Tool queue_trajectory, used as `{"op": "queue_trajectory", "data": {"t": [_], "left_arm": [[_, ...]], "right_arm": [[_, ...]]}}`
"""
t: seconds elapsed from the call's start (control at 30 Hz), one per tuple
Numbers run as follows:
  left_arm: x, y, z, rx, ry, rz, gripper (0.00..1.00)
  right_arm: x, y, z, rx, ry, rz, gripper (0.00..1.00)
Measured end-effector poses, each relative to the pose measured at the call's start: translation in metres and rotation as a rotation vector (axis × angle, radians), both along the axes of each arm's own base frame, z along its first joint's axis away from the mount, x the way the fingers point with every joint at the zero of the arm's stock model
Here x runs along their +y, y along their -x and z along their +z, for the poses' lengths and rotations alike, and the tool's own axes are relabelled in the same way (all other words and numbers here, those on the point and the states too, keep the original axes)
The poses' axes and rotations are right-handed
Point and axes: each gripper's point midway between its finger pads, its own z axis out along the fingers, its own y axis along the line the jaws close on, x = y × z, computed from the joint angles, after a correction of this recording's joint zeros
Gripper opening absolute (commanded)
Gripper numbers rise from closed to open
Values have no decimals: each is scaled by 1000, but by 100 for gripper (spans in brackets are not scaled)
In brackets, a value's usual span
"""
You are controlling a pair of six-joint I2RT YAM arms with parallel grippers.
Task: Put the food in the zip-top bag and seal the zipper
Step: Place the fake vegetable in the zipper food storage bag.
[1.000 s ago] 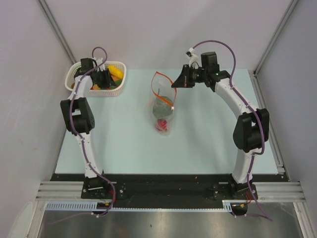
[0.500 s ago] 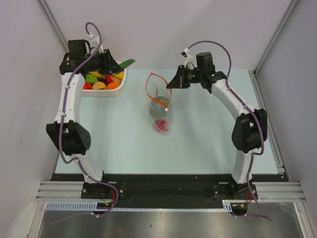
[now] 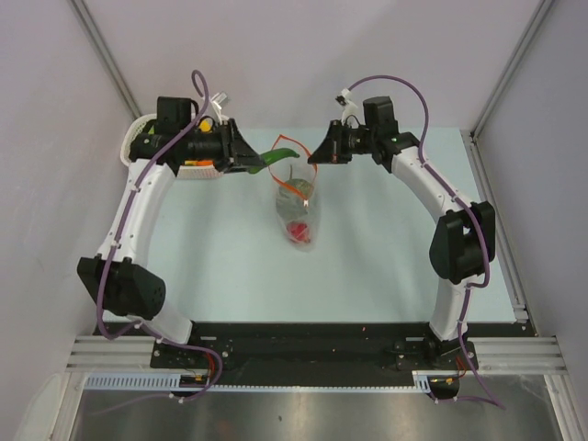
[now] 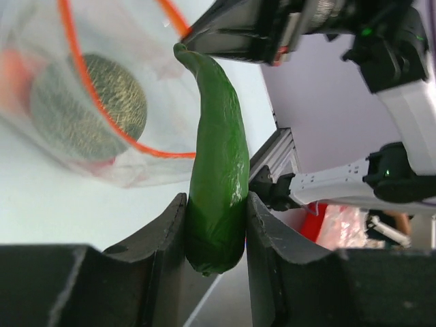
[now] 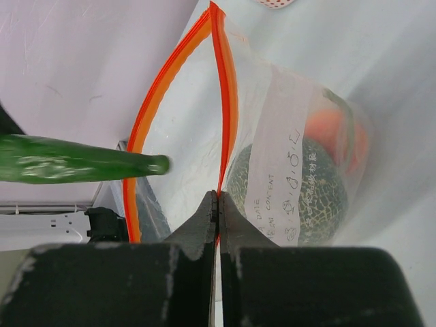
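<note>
The step in hand is putting one more piece of food into the zip-top bag (image 3: pixel 299 213). The left gripper (image 3: pixel 248 156) is closed tight on a long green vegetable (image 3: pixel 277 153); it pinches the fat end, and the thin end sticks out free. The right gripper (image 3: pixel 318 154) is closed on the zipper (image 5: pixel 225 88); it nips the orange strip on one side and holds the mouth up and open.

From above, the bag sits in the middle of the table toward 12 o'clock; its mouth is at 12 o'clock and its bottom at 6 o'clock. A round bumpy green ball (image 5: pixel 300 187) and something red (image 5: pixel 337 136) are already inside.

The green vegetable lies long-ways across the table; its thin tip points to about 3 o'clock. The tip is right at the open mouth, between the two grippers, but it does not look to be inside yet.

Next, the tip likely needs to tilt down through the orange ring before the left gripper lets go, while the right one holds the mouth wide. The zipper is not shut yet; the white basket (image 3: pixel 130 147) at 10 o'clock is mostly hidden by the left arm.
</note>
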Motion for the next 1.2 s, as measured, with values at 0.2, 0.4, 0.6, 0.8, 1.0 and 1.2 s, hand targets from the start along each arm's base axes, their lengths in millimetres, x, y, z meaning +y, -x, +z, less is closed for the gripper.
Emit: {"op": "queue_trajectory", "data": {"t": [0.2,0.4,0.6,0.8,1.0,1.2], "left_arm": [[2,-5,-31,216,-33,135,12],[-9,-30,-39,250,-93,232,12],[-19,-55,-44,256,-141,319,56],[-20,-73,-35,232,-132,365,100],[-8,-95,2,77,-59,408,100],[87,-143,28,-154,-76,587,100]], "right_arm": [[2,1,0,5,-3,2,0],[7,4,1,1,-6,12,0],[11,6,2,-6,-8,22,0],[13,7,2,-10,-7,27,0],[10,5,2,-14,-5,22,0],[2,0,2,-13,-8,9,0]]}}
